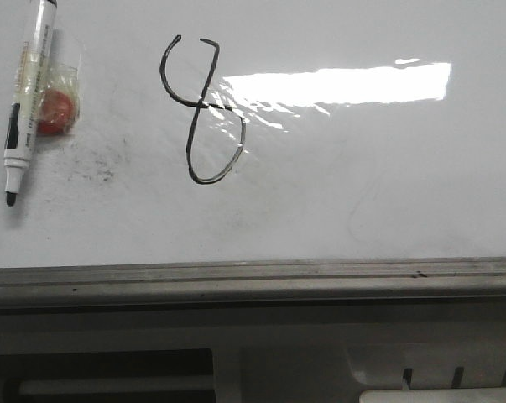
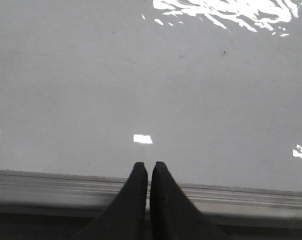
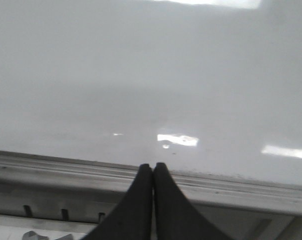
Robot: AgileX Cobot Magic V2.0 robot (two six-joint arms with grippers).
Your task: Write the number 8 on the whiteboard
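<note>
The whiteboard (image 1: 362, 193) fills the front view, glossy white with a bright glare strip. The number 8 (image 1: 204, 109) is drawn on it in thin black line, its top loop not closed. A white marker pen (image 1: 28, 101) with a black tip lies on the board at the left, uncapped, pointing toward the near edge. Neither gripper shows in the front view. My left gripper (image 2: 149, 165) is shut and empty over the board's frame strip (image 2: 241, 197). My right gripper (image 3: 153, 166) is shut and empty over the frame strip (image 3: 50, 167).
A red round object in a clear wrapper (image 1: 54, 107) lies beside the marker. Faint grey smudges (image 1: 97, 164) mark the board near it. The grey metal frame (image 1: 253, 281) runs along the board's near edge, with grey equipment (image 1: 320, 361) below it.
</note>
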